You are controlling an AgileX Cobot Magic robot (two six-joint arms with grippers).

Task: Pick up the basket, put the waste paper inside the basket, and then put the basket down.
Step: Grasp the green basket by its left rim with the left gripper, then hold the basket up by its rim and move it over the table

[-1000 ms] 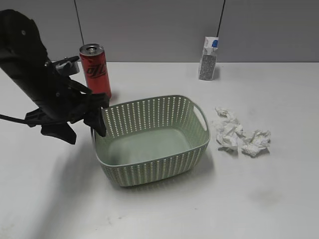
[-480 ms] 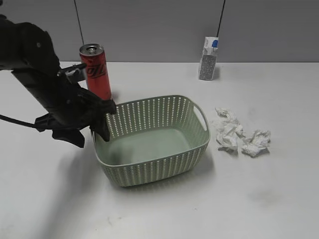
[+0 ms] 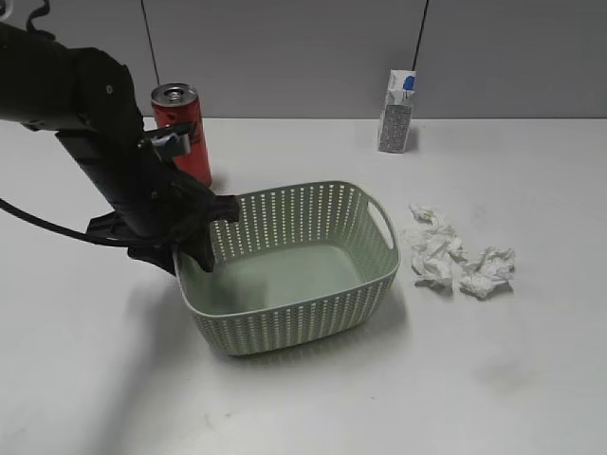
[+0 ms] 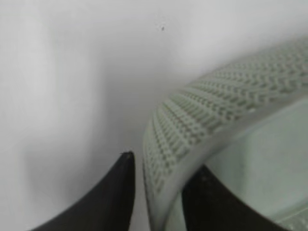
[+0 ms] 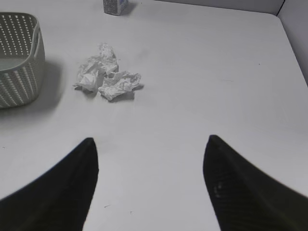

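Observation:
The pale green slotted basket (image 3: 294, 322) stands on the white table, empty. My left gripper (image 3: 194, 254) is at its left wall. In the left wrist view the gripper (image 4: 163, 163) straddles the basket's rim (image 4: 207, 120), one finger outside and one inside, with a thin gap still showing at the outer finger. The waste paper (image 3: 455, 261), a few crumpled white wads, lies on the table right of the basket. My right gripper (image 5: 150, 142) is open and empty above bare table, with the wads (image 5: 107, 77) and the basket's end (image 5: 19, 57) ahead to its left.
A red drinks can (image 3: 182, 128) stands just behind my left arm, close to the basket's back left corner. A white-and-blue carton (image 3: 396, 111) stands at the back of the table, also in the right wrist view (image 5: 114, 6). The table's right edge shows in the right wrist view.
My left arm has swung right and down, bringing its fingers over the basket's left wall. The basket and the paper have not moved.

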